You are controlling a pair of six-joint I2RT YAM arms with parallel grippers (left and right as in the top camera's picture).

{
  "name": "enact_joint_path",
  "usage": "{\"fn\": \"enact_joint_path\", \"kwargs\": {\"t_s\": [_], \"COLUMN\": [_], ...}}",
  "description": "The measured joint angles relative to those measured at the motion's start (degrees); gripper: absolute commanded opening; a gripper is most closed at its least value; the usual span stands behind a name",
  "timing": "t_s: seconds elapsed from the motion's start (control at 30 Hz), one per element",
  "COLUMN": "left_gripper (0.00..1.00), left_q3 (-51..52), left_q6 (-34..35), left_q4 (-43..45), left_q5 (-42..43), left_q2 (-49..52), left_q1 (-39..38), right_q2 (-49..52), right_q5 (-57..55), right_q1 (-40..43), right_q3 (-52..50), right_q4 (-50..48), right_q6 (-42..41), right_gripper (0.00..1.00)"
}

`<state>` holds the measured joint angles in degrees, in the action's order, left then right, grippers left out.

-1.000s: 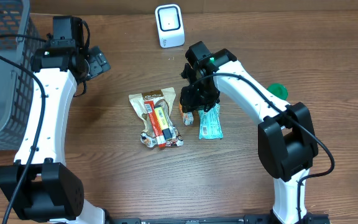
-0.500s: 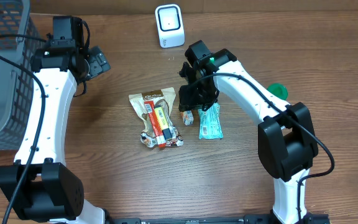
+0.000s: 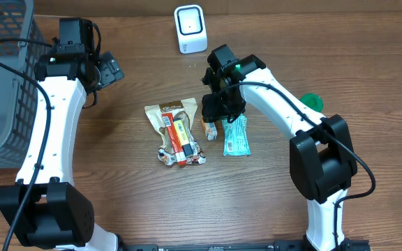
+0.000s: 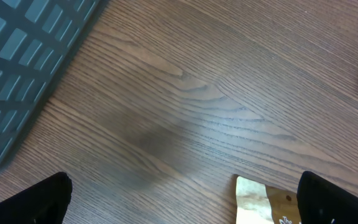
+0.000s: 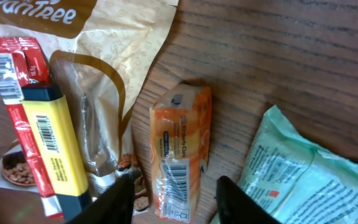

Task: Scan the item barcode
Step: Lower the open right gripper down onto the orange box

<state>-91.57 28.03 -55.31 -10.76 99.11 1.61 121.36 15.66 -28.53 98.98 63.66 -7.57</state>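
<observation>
Low over the brown wooden table (image 3: 152, 209) with the right gripper (image 5: 176, 182), jaws apart and straddling, not visibly pressing, the small orange foil packet (image 5: 180, 143) lying flat, barcode up, between a tan paper snack bag (image 5: 123, 56) and a mint-green plastic pouch (image 5: 297, 168). Well apart from there, at the far edge, the white boxy scanner (image 3: 190, 28). Off near the grey mesh basket (image 3: 2, 77) with the left gripper (image 4: 184, 180), jaws spread wide above bare wood, holding nothing.

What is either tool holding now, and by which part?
Nothing yet. The right tool, open, straddles the orange packet at its barcode end; the left tool is empty.
</observation>
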Motion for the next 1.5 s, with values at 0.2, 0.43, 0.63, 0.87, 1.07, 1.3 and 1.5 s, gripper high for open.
{"fn": "enact_joint_path", "kwargs": {"t_s": [0.2,0.43,0.63,0.87,1.07,1.3,1.5], "left_gripper": [1.0,1.0,1.0,1.0,1.0,1.0,1.0], "left_q3": [0.02,0.02,0.0,0.02,0.02,0.0,0.02], "left_q6": [0.0,0.0,0.0,0.0,0.0,0.0,0.0], "left_q4": [0.0,0.0,0.0,0.0,0.0,0.0,0.0], "left_q5": [0.0,0.0,0.0,0.0,0.0,0.0,0.0], "left_q2": [0.0,0.0,0.0,0.0,0.0,0.0,0.0], "left_q1": [0.0,0.0,0.0,0.0,0.0,0.0,0.0], "right_q2": [0.0,0.0,0.0,0.0,0.0,0.0,0.0], "right_q5": [-2.25,-5.62,-6.29,-6.69,-6.71,-6.71,-6.69], "right_q1": [0.0,-0.02,-0.74,-2.62,-2.69,-2.67,-2.67], "right_q3": [0.0,0.0,0.0,0.0,0.0,0.0,-1.95], "right_q4": [0.42,0.83,1.51,1.51,1.51,1.49,0.02], "right_q6": [-0.42,-2.71,-4.15,-4.44,-4.44,-4.59,-5.25], "right_gripper": [0.04,0.04,0.04,0.04,0.07,0.14,0.15]}}
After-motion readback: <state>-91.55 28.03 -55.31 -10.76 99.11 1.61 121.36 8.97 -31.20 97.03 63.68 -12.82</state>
